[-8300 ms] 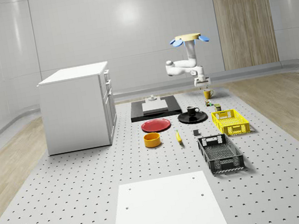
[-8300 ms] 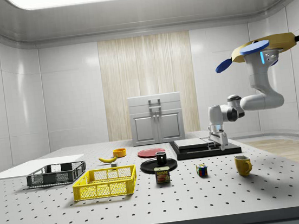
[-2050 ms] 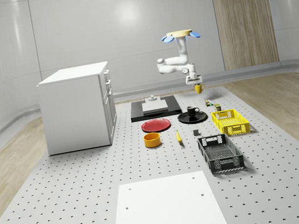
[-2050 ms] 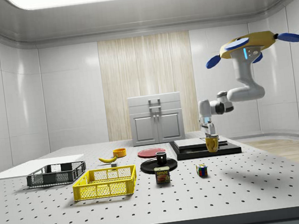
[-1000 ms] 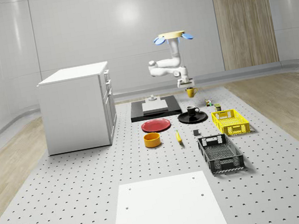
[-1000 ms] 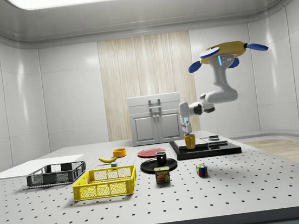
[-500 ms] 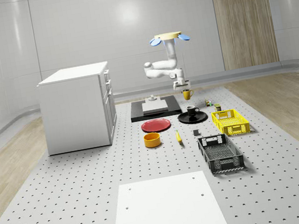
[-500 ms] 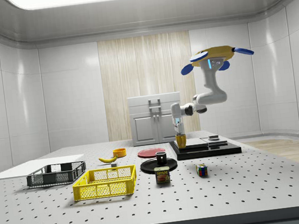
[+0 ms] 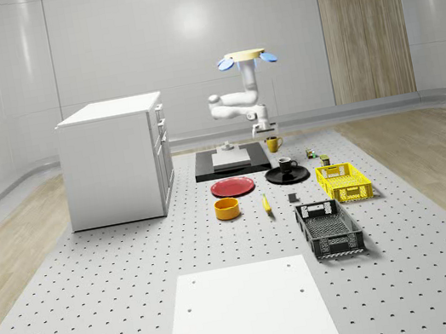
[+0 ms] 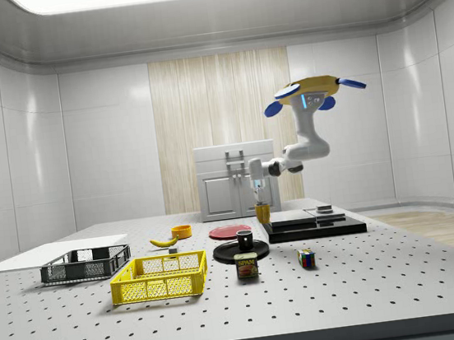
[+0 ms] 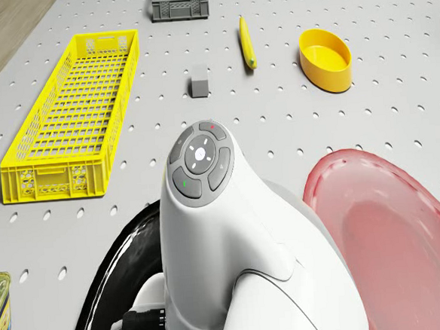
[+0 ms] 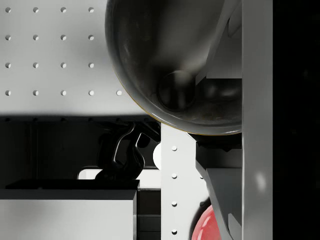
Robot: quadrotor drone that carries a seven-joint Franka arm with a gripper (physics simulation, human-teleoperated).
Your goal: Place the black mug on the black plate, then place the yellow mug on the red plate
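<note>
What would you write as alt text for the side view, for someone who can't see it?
A drone hovers over a perforated table, its arm's gripper holding a yellow mug in the air near a red plate. In front, a black mug sits on a black plate, with a yellow crate and a black crate toward the side view's left.

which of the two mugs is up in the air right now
The yellow mug, held by the gripper under the hovering drone. The black mug sits on the black plate.

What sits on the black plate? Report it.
The black mug stands upright on the black plate. In the drone view the arm covers most of the plate, so the mug is hidden there.
</note>
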